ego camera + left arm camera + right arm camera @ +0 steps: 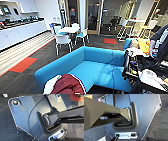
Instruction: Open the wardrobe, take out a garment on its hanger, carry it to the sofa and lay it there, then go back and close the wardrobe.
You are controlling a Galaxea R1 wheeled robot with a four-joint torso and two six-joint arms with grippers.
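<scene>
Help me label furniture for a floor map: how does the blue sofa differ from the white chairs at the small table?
The sofa is bright blue all over; the chairs are white, some with blue seats. The sofa is far bigger, low and L-shaped, its base close to the floor; the chairs stand on thin legs around the white table. A maroon-and-white garment lies at the sofa's near end; the chairs look unoccupied. Both stand on dark carpet.

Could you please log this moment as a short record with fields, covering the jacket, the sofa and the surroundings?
garment: maroon jacket with white sleeve, at the bottom edge of the head view, in front of the sofa
sofa: blue L-shaped sofa, seat bare
beyond sofa: white table with white chairs
right side: person beside a cart
floor: dark carpet with red patches
</scene>
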